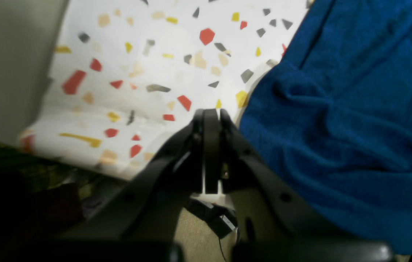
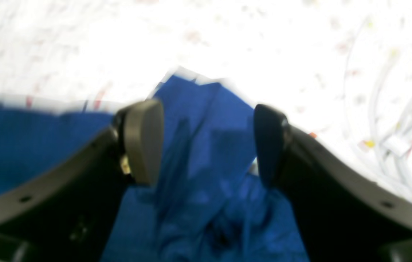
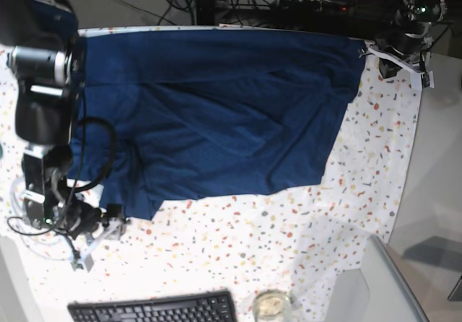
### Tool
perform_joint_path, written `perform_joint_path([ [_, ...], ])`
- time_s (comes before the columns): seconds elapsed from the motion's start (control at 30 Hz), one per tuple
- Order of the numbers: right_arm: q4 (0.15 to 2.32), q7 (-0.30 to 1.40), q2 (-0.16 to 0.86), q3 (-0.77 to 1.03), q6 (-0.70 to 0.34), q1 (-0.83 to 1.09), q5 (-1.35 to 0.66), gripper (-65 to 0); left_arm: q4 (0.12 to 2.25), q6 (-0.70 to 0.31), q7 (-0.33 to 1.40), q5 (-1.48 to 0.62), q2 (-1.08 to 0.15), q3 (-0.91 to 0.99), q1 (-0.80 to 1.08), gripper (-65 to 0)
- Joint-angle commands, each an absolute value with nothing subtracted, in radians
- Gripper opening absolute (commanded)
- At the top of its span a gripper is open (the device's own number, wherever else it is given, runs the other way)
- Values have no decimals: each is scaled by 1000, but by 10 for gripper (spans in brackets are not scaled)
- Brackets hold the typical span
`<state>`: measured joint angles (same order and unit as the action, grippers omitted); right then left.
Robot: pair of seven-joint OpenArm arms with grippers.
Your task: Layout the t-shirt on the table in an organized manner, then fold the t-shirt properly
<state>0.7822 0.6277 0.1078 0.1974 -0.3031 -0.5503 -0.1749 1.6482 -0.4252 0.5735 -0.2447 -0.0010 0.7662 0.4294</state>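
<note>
T-shirt (image 3: 216, 112), navy, lies spread wide over the speckled table (image 3: 289, 242) in the base view. The right wrist view shows the right gripper (image 2: 209, 142) parted above a rumpled corner; the left wrist view shows the left gripper (image 1: 211, 116) closed, empty, beside the shirt's edge.

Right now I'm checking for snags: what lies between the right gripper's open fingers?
In the right wrist view, a bunched fold of the t-shirt lies between the right gripper fingers; neither pad visibly pinches it.

Left claw (image 1: 211, 116) closed, right claw (image 2: 207, 142) agape
</note>
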Motion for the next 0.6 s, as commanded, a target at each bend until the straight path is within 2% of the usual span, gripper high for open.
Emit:
perform_joint_path([
  [0.0,722,559,128,202,-289,-602,-186,-278,1672,-429,556,-257,-7,769,437,-650],
  [0.1,530,417,145,194,-213,-664,-186,-276,1672,-429,553,-257,-10,769,444,-650],
  [0.2,403,338,157,194,-197,-697,-186,-275,1664,-429,553,-257,-10,791,444,-650],
  [0.43,354,286,154,196,-197,-687,-186,-288,1662,-429,553,-257,-8,811,440,-650],
  [0.47,357,275,154,196,-197,-680,-186,-315,1662,-429,553,-257,-8,811,441,-650],
  [0.5,372,263,154,196,-199,-677,-186,-374,1662,-429,553,-257,-8,811,443,-650],
  [0.57,414,263,154,202,-199,-662,-188,-536,1662,-429,553,-257,-8,811,444,-650],
])
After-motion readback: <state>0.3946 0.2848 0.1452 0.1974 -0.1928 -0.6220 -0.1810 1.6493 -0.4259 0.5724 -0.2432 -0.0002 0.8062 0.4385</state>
